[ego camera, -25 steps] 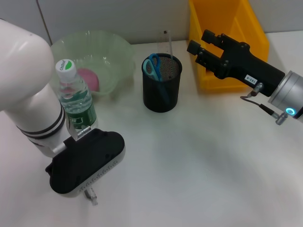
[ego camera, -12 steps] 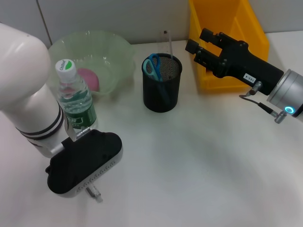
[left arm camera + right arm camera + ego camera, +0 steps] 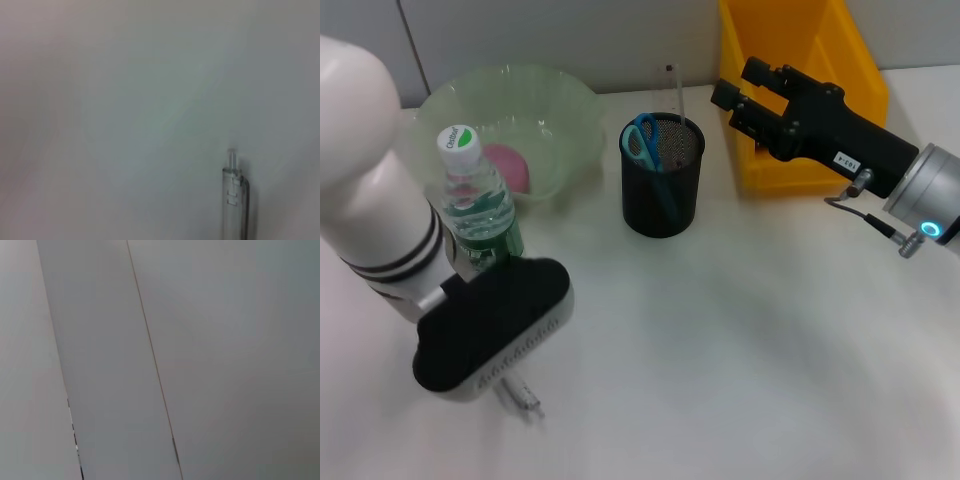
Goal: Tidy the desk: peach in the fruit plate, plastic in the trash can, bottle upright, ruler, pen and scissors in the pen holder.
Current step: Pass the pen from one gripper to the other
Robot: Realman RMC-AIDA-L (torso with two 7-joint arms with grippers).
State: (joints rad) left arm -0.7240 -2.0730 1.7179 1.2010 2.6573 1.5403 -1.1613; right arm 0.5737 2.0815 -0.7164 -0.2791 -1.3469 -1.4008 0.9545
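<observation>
**A:** What is on the desk?

**B:** A white table (image 3: 740, 330). At the back left sits a pale green fruit plate (image 3: 565, 110), shaped like a bowl, with the pink peach (image 3: 508, 166) inside it. Just in front of the plate a water bottle (image 3: 475, 200) stands upright, white cap on top. Near the middle is a black mesh pen holder (image 3: 663, 190) holding blue-handled scissors (image 3: 642, 140) and a clear ruler (image 3: 676, 92) that sticks up above the rim. A yellow trash can (image 3: 840, 60) stands at the back right.

**A:** Where is the pen?

**B:** The clear pen (image 3: 235, 200) (image 3: 520, 398) hangs under the left gripper at the near left of the table, in front of the bottle. In the head view only its tip shows below the black wrist housing; the left wrist view shows its clip end against the bare table. The fingers are closed on the pen.

**A:** And the other arm?

**B:** The right gripper (image 3: 738, 88) hovers by the near left corner of the trash can, to the right of the pen holder, its black fingers parted and holding nothing. Its wrist view shows only a plain grey wall.
</observation>
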